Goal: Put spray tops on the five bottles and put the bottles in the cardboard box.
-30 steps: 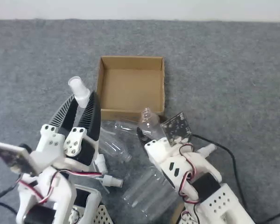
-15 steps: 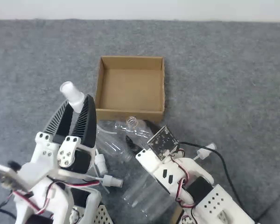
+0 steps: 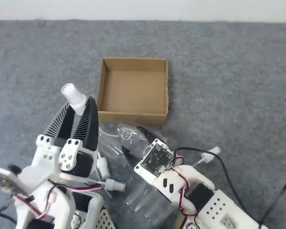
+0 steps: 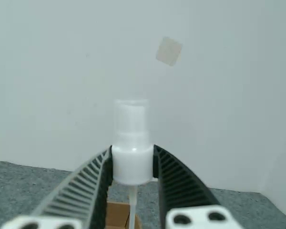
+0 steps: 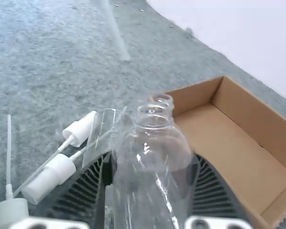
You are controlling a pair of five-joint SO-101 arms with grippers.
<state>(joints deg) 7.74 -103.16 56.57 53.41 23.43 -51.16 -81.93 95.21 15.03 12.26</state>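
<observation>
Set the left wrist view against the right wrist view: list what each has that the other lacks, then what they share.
Left wrist view, not the right: a white spray top clamped between the left gripper's fingers.
Right wrist view, not the left: a clear, uncapped bottle held between the right gripper's fingers, and loose spray tops lying on the carpet beside it.
Both: the cardboard box, the grey carpet and a white wall.

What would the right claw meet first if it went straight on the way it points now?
Probably the near wall of the cardboard box: the right claw, shut on a bottle, points the bottle's neck at it. Depth is unclear.
</observation>
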